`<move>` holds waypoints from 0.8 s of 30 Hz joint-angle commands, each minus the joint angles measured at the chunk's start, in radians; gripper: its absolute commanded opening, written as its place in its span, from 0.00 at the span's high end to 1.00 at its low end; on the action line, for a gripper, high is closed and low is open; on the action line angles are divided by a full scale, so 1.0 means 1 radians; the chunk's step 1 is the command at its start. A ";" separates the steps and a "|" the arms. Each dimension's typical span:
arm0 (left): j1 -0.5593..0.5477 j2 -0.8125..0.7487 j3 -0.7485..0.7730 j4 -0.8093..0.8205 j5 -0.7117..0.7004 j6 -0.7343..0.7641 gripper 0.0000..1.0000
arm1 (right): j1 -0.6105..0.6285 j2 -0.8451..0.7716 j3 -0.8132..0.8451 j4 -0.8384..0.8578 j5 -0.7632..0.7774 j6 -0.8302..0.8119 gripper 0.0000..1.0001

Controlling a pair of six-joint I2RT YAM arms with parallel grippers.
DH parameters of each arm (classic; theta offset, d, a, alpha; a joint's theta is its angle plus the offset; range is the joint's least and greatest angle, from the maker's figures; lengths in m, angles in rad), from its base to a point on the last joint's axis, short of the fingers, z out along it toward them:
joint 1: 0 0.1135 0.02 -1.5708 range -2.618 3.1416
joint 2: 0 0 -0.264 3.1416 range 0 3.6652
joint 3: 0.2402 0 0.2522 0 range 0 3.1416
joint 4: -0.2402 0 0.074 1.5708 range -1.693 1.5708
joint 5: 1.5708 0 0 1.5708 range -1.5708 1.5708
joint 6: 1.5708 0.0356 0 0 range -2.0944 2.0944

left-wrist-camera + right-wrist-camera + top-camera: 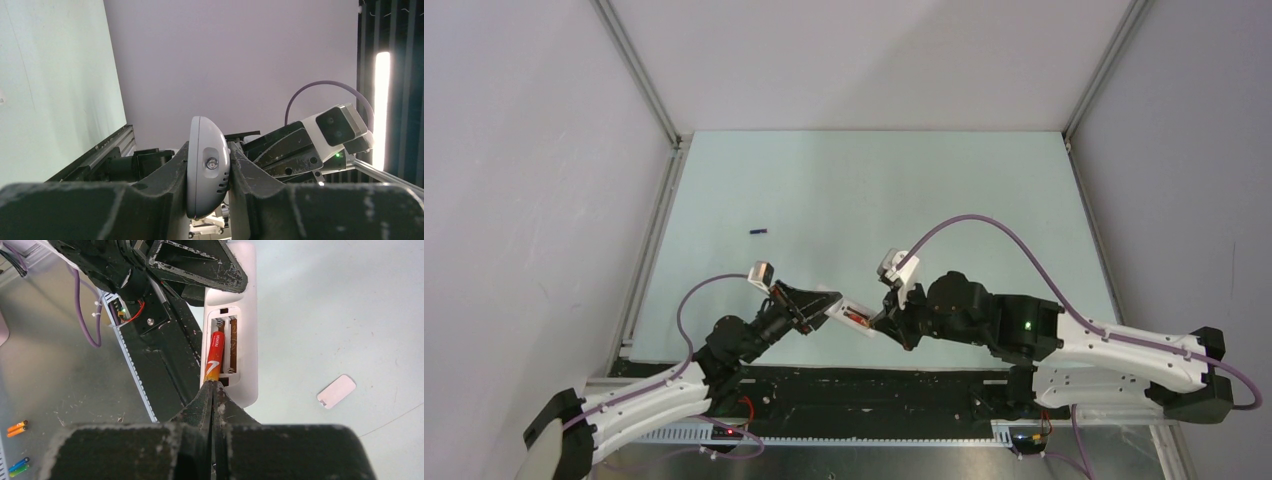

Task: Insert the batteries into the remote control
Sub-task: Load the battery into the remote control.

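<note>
White remote control (247,340) clamped in left tool (209,170), red-orange battery (215,352) in open bay (233,347), right tool (213,390) pinched shut

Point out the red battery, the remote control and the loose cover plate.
red battery (214,355): right wrist view, mid-body.
remote control (248,340): right wrist view, white back edge.
cover plate (336,391): right wrist view, its centre.

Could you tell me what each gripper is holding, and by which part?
Left gripper clamps the remote control by one end; right gripper, shut, holds nothing.
</note>
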 commanded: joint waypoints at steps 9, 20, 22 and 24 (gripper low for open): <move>-0.001 -0.018 -0.041 0.033 -0.016 0.033 1.00 | -0.011 0.020 0.004 0.058 -0.023 -0.008 1.00; -0.002 -0.026 -0.023 0.022 -0.007 0.079 1.00 | -0.024 0.033 0.004 0.059 -0.036 -0.006 1.00; -0.002 -0.026 -0.020 0.019 -0.004 0.088 1.00 | -0.026 0.038 0.005 0.058 -0.041 -0.004 1.00; -0.002 -0.025 -0.019 0.016 -0.004 0.092 1.00 | -0.028 0.043 0.005 0.054 -0.044 -0.002 1.00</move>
